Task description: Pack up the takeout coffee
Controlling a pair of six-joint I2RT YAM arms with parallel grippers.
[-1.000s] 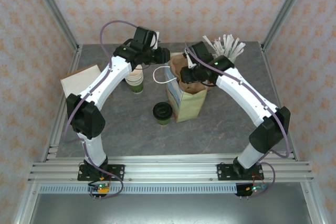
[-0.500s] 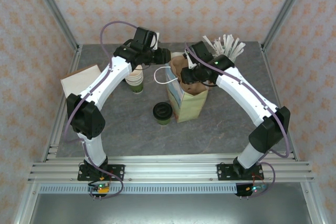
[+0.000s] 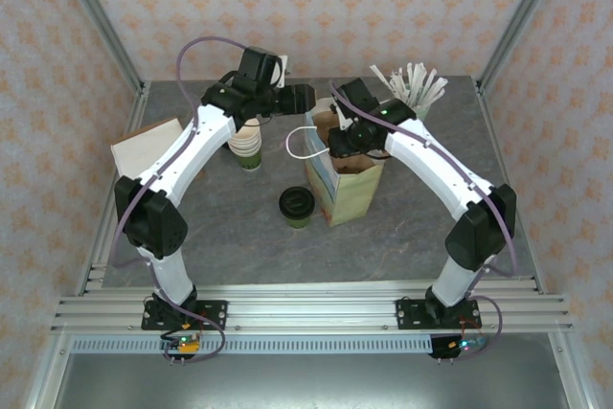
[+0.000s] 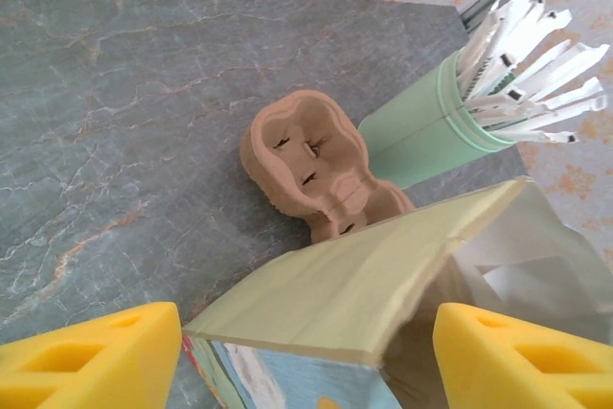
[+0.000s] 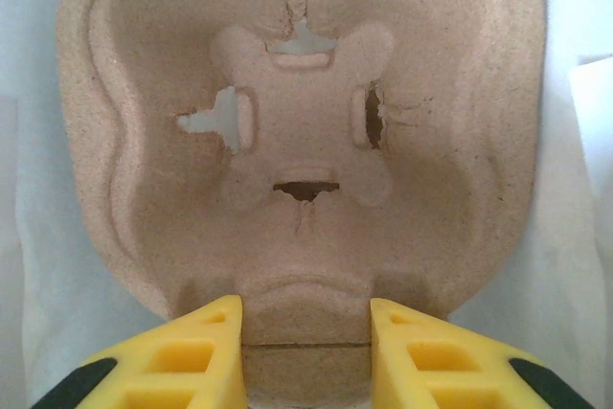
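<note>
The takeout coffee [image 3: 297, 206], a small cup with a round black lid, stands on the table just left of the paper bag [image 3: 347, 189]. My right gripper [image 3: 342, 135] is shut on the middle ridge of a brown pulp cup carrier [image 5: 302, 131], held over the bag's open top. In the right wrist view the gripper [image 5: 306, 332] pinches that ridge from both sides. My left gripper [image 3: 299, 98] hovers behind the bag's left rim. Its yellow fingers [image 4: 96, 352] stand wide open on either side of the bag's pale rim [image 4: 354, 284], not touching it.
A lidless stack of cream cups [image 3: 249, 146] stands under the left arm. A mint-green cup of white wrapped sticks [image 3: 412, 91] is at the back right, close behind the bag. A flat cream-white card [image 3: 144, 146] lies at the left edge. The bag's white handle [image 3: 302, 144] loops out leftward.
The right gripper has lowered the carrier slightly over the bag. The left gripper has risen a little. The bag's handle moved slightly right.
</note>
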